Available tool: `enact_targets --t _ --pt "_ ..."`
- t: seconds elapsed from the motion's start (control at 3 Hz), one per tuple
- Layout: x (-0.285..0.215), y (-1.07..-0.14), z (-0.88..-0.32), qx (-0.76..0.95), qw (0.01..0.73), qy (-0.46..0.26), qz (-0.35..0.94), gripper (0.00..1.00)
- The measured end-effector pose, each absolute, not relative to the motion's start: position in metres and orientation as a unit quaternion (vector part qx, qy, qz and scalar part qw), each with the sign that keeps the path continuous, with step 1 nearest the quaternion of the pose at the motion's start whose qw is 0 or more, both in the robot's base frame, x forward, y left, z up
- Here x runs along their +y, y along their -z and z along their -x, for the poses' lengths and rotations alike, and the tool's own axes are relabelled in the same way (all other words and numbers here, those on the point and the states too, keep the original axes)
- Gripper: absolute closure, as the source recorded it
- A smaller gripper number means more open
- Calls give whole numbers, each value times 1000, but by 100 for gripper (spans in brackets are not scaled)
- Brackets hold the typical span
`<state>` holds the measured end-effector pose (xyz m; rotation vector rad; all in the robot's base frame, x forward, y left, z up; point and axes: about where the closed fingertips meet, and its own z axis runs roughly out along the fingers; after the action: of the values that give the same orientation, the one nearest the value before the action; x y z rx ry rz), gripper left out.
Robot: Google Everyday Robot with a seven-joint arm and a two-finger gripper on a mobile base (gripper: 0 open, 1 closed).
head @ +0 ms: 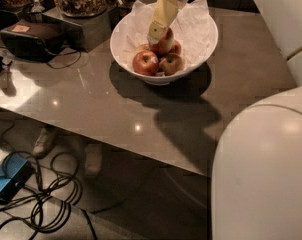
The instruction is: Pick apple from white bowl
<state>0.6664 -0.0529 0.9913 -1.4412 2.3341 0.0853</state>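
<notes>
White bowl (211,38), five apples (145,62); gripper (155,36) against topmost apple (166,42).

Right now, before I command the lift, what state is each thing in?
gripper: reaching down into the white bowl, against the apple.
apple: inside the bowl, topmost of the pile, not clear of it.
white bowl: upright on the table, lined with paper.
front-left apple: resting in the bowl, untouched.
front-right apple: resting in the bowl, untouched.
</notes>
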Motion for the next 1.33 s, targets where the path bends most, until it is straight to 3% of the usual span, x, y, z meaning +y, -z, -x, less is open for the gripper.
enact_targets --t 0.33,1.33 --pt "-53 -991 -667 834 197 -31 515 21" --pt "-49 -981 -684 838 190 -27 511 21"
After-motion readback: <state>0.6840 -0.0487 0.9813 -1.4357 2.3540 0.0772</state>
